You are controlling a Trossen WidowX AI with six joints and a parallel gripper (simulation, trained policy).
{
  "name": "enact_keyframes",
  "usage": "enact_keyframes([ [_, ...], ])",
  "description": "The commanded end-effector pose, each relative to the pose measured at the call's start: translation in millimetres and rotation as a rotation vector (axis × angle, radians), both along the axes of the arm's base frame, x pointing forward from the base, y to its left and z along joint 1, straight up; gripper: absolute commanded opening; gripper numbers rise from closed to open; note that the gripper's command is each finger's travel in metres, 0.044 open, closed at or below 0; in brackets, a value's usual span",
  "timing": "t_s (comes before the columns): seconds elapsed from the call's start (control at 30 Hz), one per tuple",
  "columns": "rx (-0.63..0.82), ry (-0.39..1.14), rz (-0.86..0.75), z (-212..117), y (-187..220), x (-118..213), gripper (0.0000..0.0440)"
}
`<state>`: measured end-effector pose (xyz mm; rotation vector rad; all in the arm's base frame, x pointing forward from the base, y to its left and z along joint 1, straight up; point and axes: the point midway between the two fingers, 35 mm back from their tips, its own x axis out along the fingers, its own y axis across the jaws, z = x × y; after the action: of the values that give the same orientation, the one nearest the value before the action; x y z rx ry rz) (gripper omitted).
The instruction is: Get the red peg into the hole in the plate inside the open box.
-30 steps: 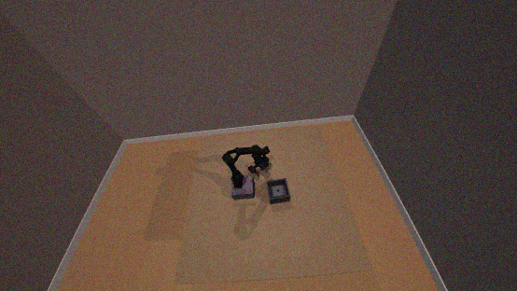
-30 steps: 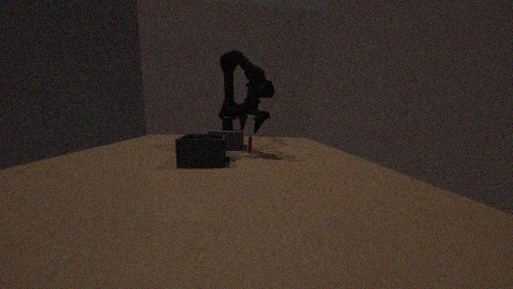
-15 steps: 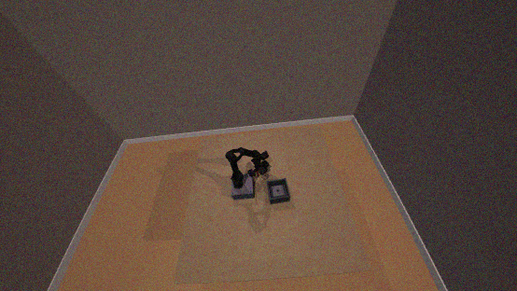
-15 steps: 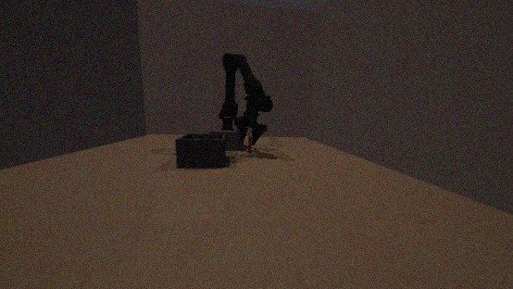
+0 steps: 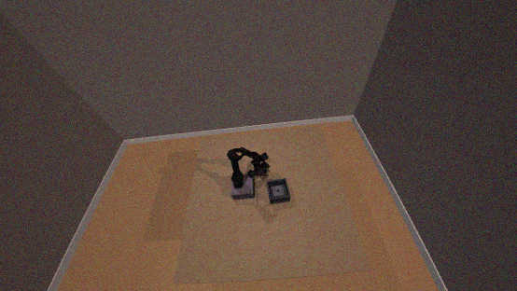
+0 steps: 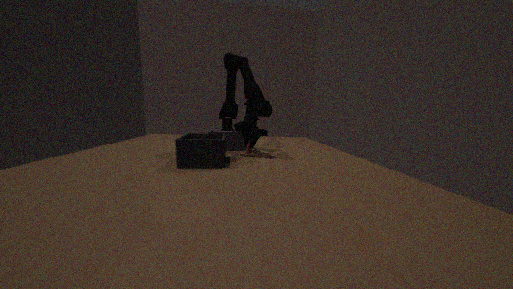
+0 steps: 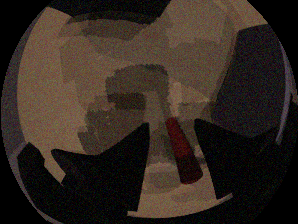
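So far, only the reach seems done: the gripper (image 5: 262, 173) (image 6: 250, 144) (image 7: 172, 125) stands partly open around the red peg (image 6: 249, 147) (image 7: 182, 150), right of the box (image 5: 279, 201) (image 6: 200, 154) in the exterior frame. Grasp, lift and insertion remain. In the wrist frame, lower right of centre, the peg looks smooth, round and slanted, perhaps from the lens.

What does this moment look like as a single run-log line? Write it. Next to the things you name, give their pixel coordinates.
gripper (image 6: 250, 147) (image 7: 172, 125): partly open, down at peg | red peg (image 6: 249, 147) (image 7: 184, 152): between fingers, grip unclear | open box (image 5: 269, 192) (image 6: 202, 154): beside arm
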<state>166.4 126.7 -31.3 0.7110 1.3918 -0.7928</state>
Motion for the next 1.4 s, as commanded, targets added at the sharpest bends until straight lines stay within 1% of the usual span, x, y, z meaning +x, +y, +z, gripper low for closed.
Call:
enact_keyframes([
  [0.0, -0.008, 0.045, 0.001, -4.3, -3.6, -5.9, 0.0086],
  [0.1, 0.01, 0.059, -0.004, -3.4, -2.1, -3.9, 0.0011],
  [0.13, 0.014, 0.065, -0.006, -2.9, -2.2, -3.5, 0.0],
  [0.73, -0.07, -0.086, 0.106, 47.8, -20.4, 27.9, 0.0],
  [1.03, -0.106, -0.147, 0.144, 81.2, -31.3, 52.3, 0.0],
  [1.37, -0.135, -0.194, 0.141, 114.4, -49.8, 83.6, 0.0],
])
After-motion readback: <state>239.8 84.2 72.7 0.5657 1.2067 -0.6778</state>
